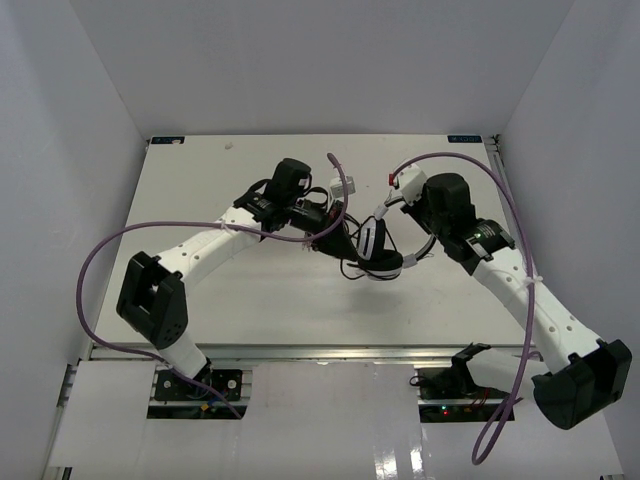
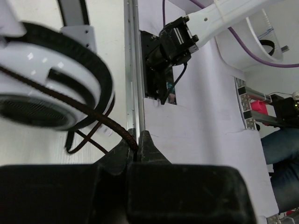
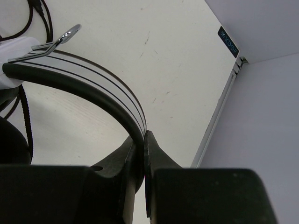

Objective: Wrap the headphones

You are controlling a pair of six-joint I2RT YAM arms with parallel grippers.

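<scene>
The white-and-black headphones [image 1: 380, 248] are held above the middle of the table between both arms. My left gripper [image 1: 333, 232] sits just left of them and is shut on their thin black cable [image 2: 100, 119], which runs from the round earcup [image 2: 46, 88] into my jaws [image 2: 136, 145]. A loop of cable [image 1: 352, 270] hangs under the earcup. My right gripper [image 1: 425, 238] is at their right side and is shut on the headband [image 3: 84, 77], pinched between my fingers [image 3: 144, 140]. The cable's plugs are not visible.
Thick purple robot cables [image 1: 100, 250] [image 1: 505, 190] arc over both arms. White walls enclose the table on three sides. The table's metal rail [image 2: 133, 70] runs along the near edge, with the right arm's base [image 2: 170, 44] beyond it. A far-right table corner [image 3: 233, 65] is close.
</scene>
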